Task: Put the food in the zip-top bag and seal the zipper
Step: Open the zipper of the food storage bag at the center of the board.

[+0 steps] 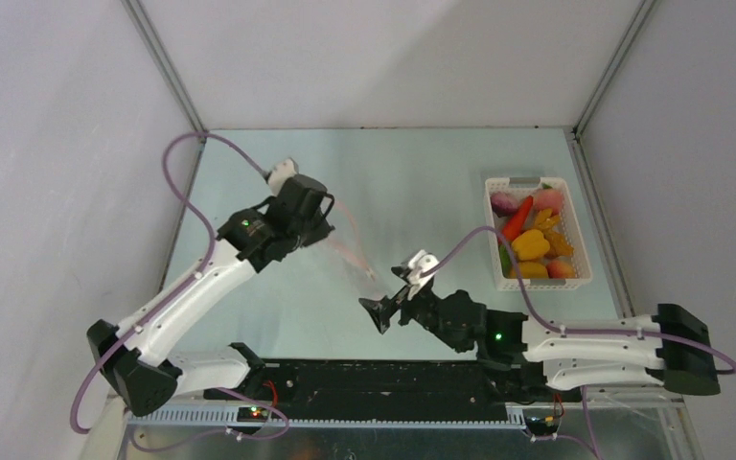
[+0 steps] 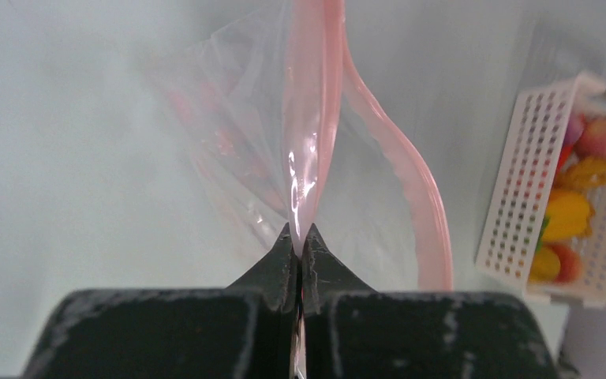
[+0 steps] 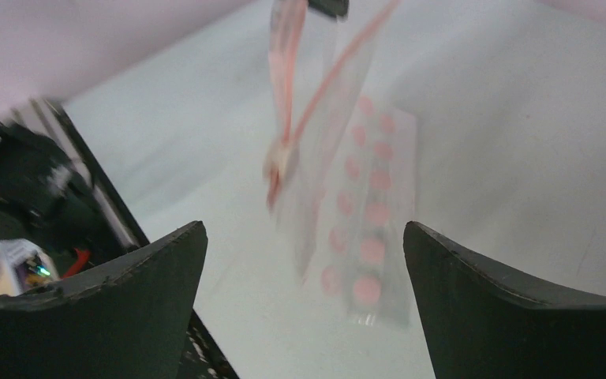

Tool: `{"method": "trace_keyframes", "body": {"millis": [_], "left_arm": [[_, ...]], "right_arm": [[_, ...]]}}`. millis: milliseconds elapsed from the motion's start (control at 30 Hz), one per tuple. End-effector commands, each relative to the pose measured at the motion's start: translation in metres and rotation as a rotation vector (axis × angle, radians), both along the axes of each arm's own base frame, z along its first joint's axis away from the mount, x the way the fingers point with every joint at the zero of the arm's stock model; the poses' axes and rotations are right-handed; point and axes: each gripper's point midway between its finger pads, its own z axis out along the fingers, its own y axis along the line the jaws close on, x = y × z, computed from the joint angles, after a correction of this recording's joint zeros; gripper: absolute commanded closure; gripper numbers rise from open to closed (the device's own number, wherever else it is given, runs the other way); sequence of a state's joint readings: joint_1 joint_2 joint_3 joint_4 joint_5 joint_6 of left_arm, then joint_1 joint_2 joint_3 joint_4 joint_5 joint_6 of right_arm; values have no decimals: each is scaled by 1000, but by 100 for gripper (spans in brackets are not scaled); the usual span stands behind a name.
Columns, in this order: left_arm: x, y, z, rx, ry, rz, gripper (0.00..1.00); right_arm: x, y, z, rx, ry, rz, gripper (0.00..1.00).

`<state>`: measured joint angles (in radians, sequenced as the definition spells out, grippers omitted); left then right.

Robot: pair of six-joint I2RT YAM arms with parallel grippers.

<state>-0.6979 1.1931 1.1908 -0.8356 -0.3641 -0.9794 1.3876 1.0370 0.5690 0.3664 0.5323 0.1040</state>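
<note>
My left gripper is shut on one side of the pink zipper of the clear zip-top bag. The bag hangs from it, slanting toward the right gripper. The other zipper strip bows away, so the mouth gapes. My right gripper is open and empty just short of the bag's lower end; in its wrist view the pink-dotted bag shows between the fingertips, farther off. The food lies in the white basket at the right.
The white slotted basket with the toy fruits stands near the table's right edge. Grey walls close the table on the left, back and right. The black base rail runs along the near edge.
</note>
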Motion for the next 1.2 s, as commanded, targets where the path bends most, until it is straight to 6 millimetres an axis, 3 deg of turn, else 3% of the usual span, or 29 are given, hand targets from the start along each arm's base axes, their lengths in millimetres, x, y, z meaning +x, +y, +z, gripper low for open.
{"method": "trace_keyframes", "body": {"millis": [0, 67, 133, 233, 367, 533, 667, 867, 1000, 1167], "left_arm": [[27, 58, 99, 244, -324, 80, 100], [32, 65, 127, 313, -415, 44, 99], [37, 58, 143, 363, -489, -54, 98], [44, 30, 146, 375, -534, -232, 99], [58, -14, 122, 379, -467, -428, 100], [73, -63, 68, 377, -259, -559, 100], [67, -99, 34, 356, -169, -668, 100], [48, -126, 7, 342, -117, -758, 100], [39, -133, 0, 312, -98, -770, 100], [29, -137, -8, 293, -80, -783, 100]], "right_arm": [[3, -17, 39, 211, 103, -32, 1], [7, -26, 45, 262, 151, -43, 1], [15, -36, 49, 310, 204, -64, 1], [25, -50, 51, 361, 273, -87, 1], [37, -68, 52, 403, 315, -141, 1], [48, -79, 47, 431, 361, -208, 1], [63, -89, 31, 454, 432, -314, 1], [87, -108, 5, 478, 534, -465, 5], [98, -110, -11, 457, 564, -513, 8], [109, -107, -10, 445, 568, -534, 11]]}}
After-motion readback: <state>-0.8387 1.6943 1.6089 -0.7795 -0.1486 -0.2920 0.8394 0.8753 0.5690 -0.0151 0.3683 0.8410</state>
